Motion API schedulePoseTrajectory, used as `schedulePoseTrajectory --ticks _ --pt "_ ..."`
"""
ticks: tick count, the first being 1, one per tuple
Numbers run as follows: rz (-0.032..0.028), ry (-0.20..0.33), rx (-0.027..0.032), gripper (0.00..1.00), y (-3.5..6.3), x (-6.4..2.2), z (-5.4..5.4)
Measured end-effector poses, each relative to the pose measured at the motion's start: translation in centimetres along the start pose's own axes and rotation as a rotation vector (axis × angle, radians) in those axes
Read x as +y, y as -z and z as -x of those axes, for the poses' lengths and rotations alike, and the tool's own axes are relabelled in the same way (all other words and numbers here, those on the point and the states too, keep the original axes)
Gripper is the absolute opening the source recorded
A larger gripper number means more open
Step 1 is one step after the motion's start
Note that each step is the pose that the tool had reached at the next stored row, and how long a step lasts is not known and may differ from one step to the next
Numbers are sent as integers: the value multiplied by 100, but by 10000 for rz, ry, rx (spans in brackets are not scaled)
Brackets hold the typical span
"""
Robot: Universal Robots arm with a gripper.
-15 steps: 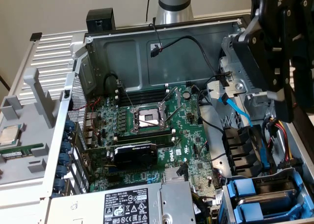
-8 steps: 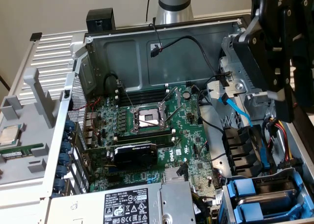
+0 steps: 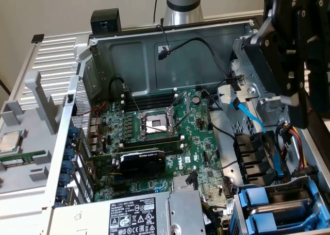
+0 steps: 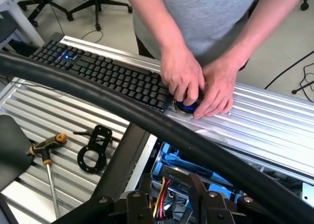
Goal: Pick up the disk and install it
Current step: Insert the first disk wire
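The disk point(image 3: 286, 208), a silver drive framed by blue plastic, lies in the drive bay at the lower corner of the open computer case on the exterior view's right. Its blue carrier point(image 4: 177, 160) also peeks out in the wrist view, under a thick black hose point(image 4: 147, 117). My black gripper point(image 3: 295, 93) hangs high over the case's side on the exterior view's right, well above the bay and touching nothing. Nothing shows held in it.
The motherboard point(image 3: 154, 137) with an empty CPU socket fills the case floor; a grey power supply point(image 3: 139, 217) sits at the front. Blue and black cables point(image 3: 252, 119) run near the bay. A person's hands point(image 4: 196, 86) handle a small round dark object by a keyboard point(image 4: 103, 71); a screwdriver point(image 4: 48, 150) lies nearby.
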State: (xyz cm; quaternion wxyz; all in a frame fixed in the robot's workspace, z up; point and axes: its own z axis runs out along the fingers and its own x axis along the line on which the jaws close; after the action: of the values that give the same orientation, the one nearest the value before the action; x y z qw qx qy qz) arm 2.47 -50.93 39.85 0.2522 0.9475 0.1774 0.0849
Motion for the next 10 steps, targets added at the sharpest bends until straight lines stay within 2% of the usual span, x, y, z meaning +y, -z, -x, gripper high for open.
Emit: schedulePoseTrajectory --ticks 1,4,6,8,10 --pt "-62 -8 26 43 4 5 7" --pt "-296 -47 114 43 20 23 36" --pt "-426 -68 163 43 34 36 59" --pt "-525 -76 205 43 54 49 86" --pt "-567 -47 238 43 84 60 113"
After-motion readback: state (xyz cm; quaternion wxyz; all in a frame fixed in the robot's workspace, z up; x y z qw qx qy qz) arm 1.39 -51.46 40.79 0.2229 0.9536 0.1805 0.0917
